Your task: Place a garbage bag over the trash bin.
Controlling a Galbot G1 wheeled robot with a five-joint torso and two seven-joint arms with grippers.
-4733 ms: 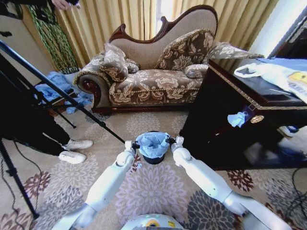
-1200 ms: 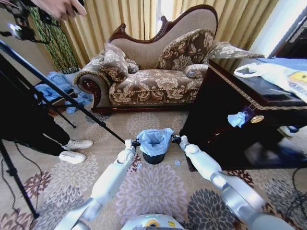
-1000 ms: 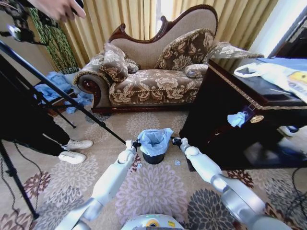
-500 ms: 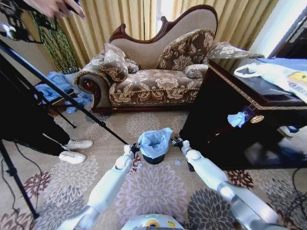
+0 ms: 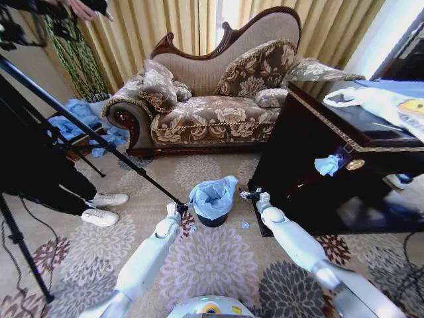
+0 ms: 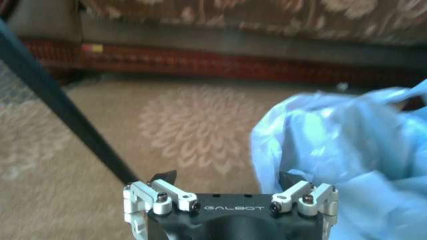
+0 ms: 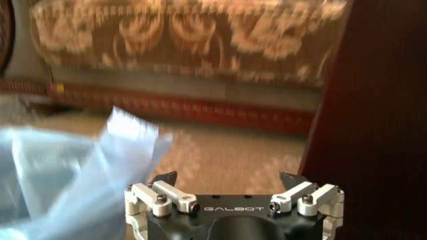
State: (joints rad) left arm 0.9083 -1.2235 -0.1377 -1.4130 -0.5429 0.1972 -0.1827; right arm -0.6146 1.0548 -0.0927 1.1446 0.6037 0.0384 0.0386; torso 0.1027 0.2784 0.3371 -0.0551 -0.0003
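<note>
Wrist views show both grippers' jaws spread beside garbage bag (image 5: 212,197).

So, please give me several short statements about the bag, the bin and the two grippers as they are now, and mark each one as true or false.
1. The garbage bag sits in the top of the trash bin. True.
2. The right gripper is clamped on the bag. False: it is open and holds nothing, beside the bag, on the side of the dark wooden table.
3. The left gripper is open, right next to the bag. True.
4. The bin lies tipped over on the carpet. False: it stands upright.
5. The bin stands on the sofa. False: it is on the carpet in front of it.
</note>
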